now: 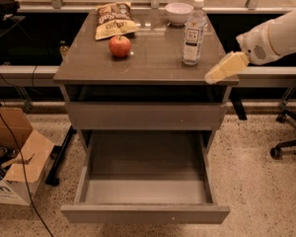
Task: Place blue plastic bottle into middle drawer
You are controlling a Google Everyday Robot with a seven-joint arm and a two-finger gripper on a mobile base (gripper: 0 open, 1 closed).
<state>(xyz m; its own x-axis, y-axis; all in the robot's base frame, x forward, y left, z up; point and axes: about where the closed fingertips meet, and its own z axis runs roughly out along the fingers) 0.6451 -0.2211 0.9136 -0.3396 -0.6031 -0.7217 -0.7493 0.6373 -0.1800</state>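
Plainly, the blue plastic bottle [193, 33] stood upright toward the right rear of the tabletop [148, 65], cap on. It was just in front of a white bowl [179, 13] and well apart from the apple [120, 46] and the chip bag [113, 19]. The pincer [216, 74] hung over the tabletop's right front corner, angled down and to the left, near the bottle but not touching it. Whether it was released or clenched I could not tell, though nothing showed in its hold. Below, the middle drawer [145, 214] stood pulled well out, ready to receive. The bottle looked light, with thin walls likely to dent under a hard squeeze and a smooth skin that could slip. How full it was seemed hard to judge, perhaps nearly full. Tall and narrow, it would probably tip at a sideways knock. The labelled middle of the body, taken from the side, seemed the safest place to grip it.
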